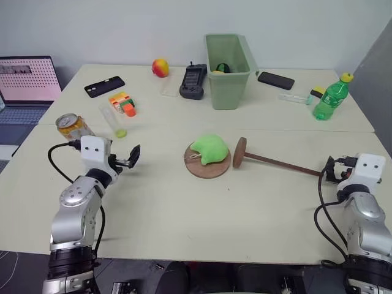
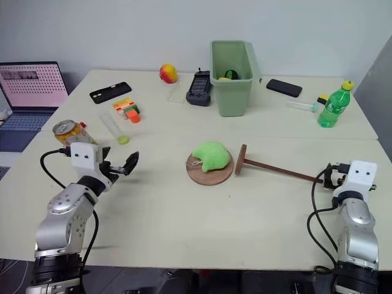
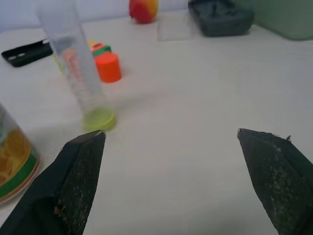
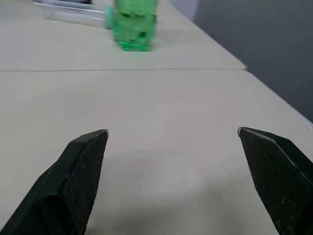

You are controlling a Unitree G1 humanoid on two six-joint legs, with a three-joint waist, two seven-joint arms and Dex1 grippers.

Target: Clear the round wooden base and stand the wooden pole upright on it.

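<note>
On the left, we are holding our left gripper wide and empty above the table, just beside a drink can and a clear tube. At centre, the round wooden base is carrying a green soft lump, and the wooden pole is lying flat just right of it, its disc end beside the base. On the right, our right gripper is hovering spread and empty near the pole's far tip.

A green soft thing covered most of the round wooden base, hiding its middle. The laptop at the far left was cut off by the edge. Inside the green bin, something dark and yellow was too hidden to tell.
</note>
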